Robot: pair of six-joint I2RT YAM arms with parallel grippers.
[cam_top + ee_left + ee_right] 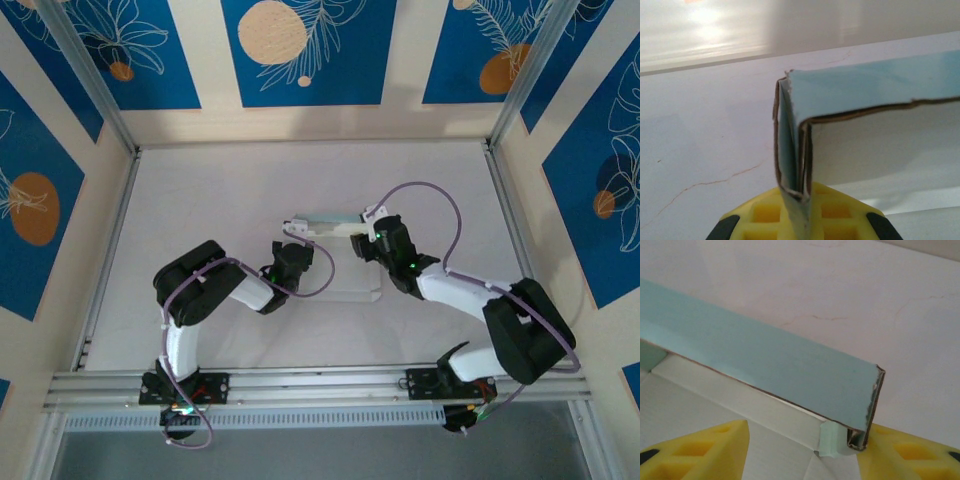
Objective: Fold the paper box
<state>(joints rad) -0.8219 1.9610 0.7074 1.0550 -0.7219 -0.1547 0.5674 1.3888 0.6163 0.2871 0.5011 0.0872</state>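
Box (325, 222) sat mid-table (200, 190) with one long wall stood up and the rest lying flat. Left gripper (802, 212) was clenched on that wall's end, pinching the doubled card. Right gripper (805, 440) had its jaws apart around the other corner, grasping nothing. My take: left should just anchor while right closes low and square by the tab (830, 440). Otherwise the wall could buckle or flop back down.
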